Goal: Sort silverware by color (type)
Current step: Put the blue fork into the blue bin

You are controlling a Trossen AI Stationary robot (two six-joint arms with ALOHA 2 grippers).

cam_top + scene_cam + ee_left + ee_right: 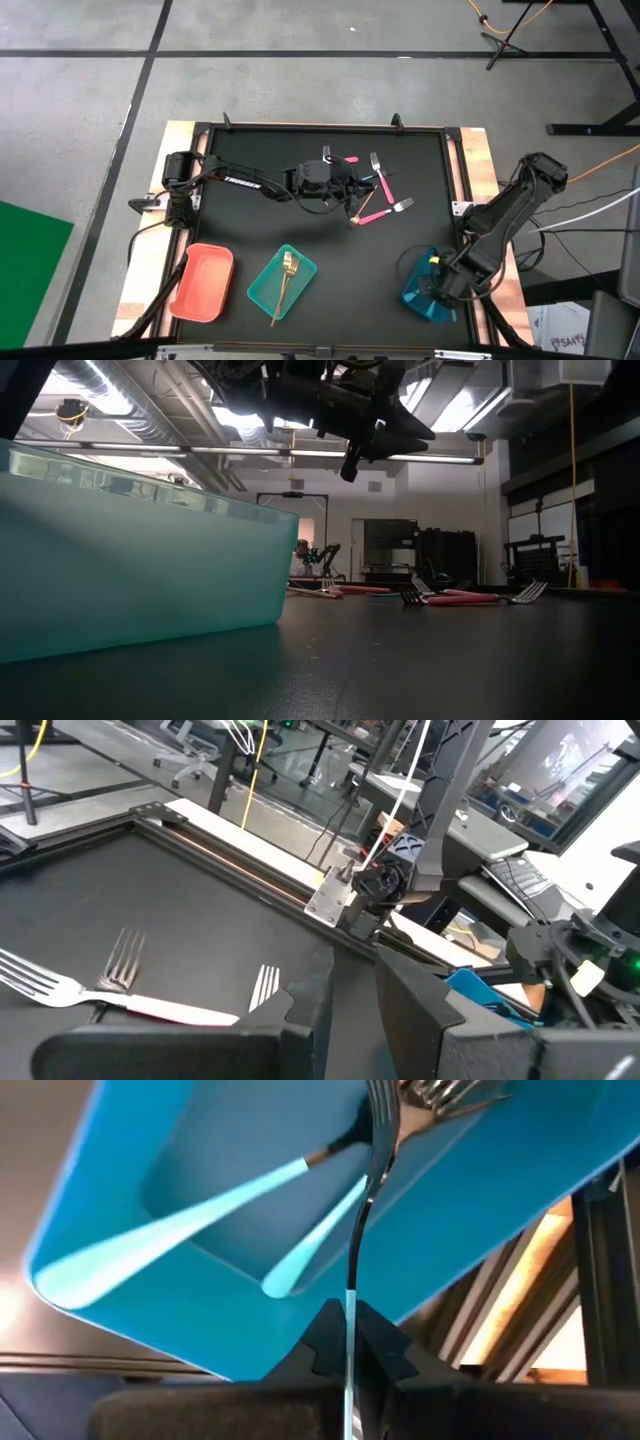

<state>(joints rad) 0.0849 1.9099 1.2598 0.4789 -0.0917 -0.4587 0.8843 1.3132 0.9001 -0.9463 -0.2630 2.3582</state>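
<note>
Black table top (300, 250) on a wood-edged frame, grey concrete floor around it, workshop room with ceiling lights behind in the low view. Three trays along the bottom of the high view: pink tray (202, 282) at lower left, teal tray (268, 290) at lower centre holding two gold utensils (286, 278), blue tray (430, 290) at lower right. Right gripper (350, 1342) sits over the blue tray, clenched on a light-blue-handled fork (372, 1190) whose head hangs over the tray; two more light-blue-handled pieces (180, 1230) already lie inside. Left gripper (345, 188) hovers at centre of the high view above the remaining pink-handled forks (380, 195), fingers part-way apart, nothing visibly held. Pink handles with silver heads lie scattered just right of that gripper; a gold piece seems to lie among them, hard to tell. Pink tray looks unfilled. Risks: the held fork is pinched thin at the handle, so it could swing and land on the tray rim or outside it on release; the pink forks overlap, so a pinch could lift two or flick one away; thin flat handles may slip from the fingers.
</note>
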